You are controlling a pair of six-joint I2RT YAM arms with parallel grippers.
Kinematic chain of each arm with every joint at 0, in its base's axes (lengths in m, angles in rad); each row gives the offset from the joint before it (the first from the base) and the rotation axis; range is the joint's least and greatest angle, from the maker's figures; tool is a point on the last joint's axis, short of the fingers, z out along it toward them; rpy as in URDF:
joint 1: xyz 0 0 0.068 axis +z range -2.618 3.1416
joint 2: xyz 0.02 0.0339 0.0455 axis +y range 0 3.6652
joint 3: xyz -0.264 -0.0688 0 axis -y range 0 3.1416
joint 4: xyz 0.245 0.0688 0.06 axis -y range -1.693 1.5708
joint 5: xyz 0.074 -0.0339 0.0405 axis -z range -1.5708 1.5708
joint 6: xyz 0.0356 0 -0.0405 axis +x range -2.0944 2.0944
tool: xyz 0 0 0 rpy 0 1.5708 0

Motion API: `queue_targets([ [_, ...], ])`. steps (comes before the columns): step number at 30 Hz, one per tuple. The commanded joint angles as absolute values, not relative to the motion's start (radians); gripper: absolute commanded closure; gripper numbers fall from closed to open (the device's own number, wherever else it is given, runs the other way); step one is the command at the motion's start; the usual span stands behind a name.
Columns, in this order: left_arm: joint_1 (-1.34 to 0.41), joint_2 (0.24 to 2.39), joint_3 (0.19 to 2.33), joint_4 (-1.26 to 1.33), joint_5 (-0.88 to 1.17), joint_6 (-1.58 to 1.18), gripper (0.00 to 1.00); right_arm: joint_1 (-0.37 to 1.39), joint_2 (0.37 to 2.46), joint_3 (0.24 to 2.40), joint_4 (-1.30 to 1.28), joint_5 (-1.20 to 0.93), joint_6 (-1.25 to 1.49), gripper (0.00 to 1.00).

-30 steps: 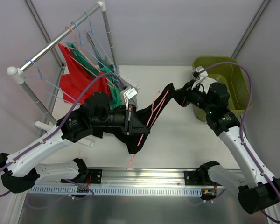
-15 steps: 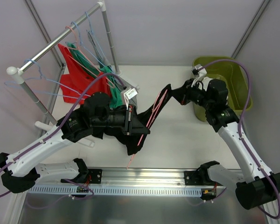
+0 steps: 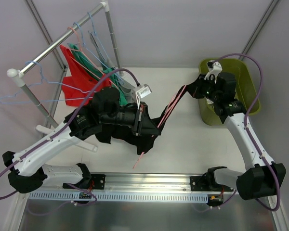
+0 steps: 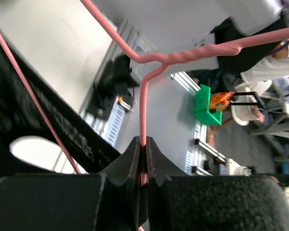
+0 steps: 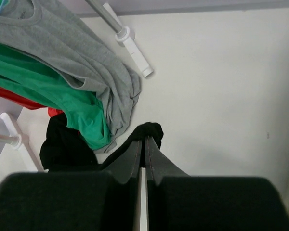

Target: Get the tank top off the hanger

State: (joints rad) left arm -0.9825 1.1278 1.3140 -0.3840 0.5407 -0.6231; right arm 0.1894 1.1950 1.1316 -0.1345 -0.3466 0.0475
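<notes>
Grey walls close off a white table (image 3: 183,144), with a metal rail (image 3: 144,185) carrying both arm bases along its near edge. One green bin (image 3: 248,84) stands at the far right corner. The right arm reaches across it, and what lies inside cannot be made out.

A clothes rack (image 3: 62,41) rises at the far left. It holds three garments: one red (image 3: 74,86), one green (image 3: 113,77) and one grey (image 5: 82,53). Blue wire hangers hook over the bar, one of them bare (image 3: 38,100) at the near end.

Only one pink hanger (image 4: 192,54) is in play, held above the middle of the table. The left hand (image 4: 143,149) is clamped on its neck just below the twist. The black tank top (image 3: 143,143) bunches under and around that hand and is threaded on the hanger. One part of it is drawn out towards the bin. The right hand (image 5: 144,144) has its fingers pressed together on a fold of that black cloth, just beside the bin's near wall.
</notes>
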Motion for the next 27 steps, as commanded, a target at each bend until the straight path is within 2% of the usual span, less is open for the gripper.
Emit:
queue_targets([
  [1,-0.994,1.121,1.501,-0.311,0.514,-0.479,1.0,0.181,1.175,1.115,-0.135,-0.431,0.075,0.99],
  [5,-0.994,1.209,1.71,-0.236,0.251,-0.251,1.0,0.175,1.021,1.022,-0.136,-0.436,0.116,0.99],
  [7,-0.994,1.312,1.796,-0.207,0.187,-0.102,1.0,0.161,0.968,1.037,-0.162,-0.43,0.121,1.0],
  [12,-0.994,1.558,2.173,-0.177,0.037,0.18,1.0,0.144,0.849,1.279,-0.409,-0.368,0.025,0.99],
  [15,-0.994,1.651,2.325,-0.146,-0.089,0.195,1.0,0.144,0.807,1.407,-0.488,-0.328,0.009,1.0],
  [18,-0.994,1.641,2.33,-0.141,-0.202,0.114,1.0,0.144,0.805,1.416,-0.511,-0.336,0.008,0.99],
  [21,-0.994,1.493,2.157,-0.138,-0.313,-0.002,1.0,0.146,0.86,1.304,-0.5,-0.393,0.041,0.93],
  [23,-0.994,1.418,1.985,-0.14,-0.376,-0.128,1.0,0.156,0.909,1.168,-0.413,-0.466,0.101,0.87],
  [24,-0.994,1.381,1.918,-0.141,-0.399,-0.171,1.0,0.169,0.925,1.125,-0.375,-0.482,0.119,0.8],
  [25,-0.994,1.293,1.851,-0.14,-0.419,-0.21,1.0,0.214,0.942,1.094,-0.347,-0.489,0.129,0.59],
  [27,-0.994,1.15,1.648,-0.141,-0.455,-0.336,1.0,0.297,1.001,1.058,-0.314,-0.47,0.115,0.38],
])
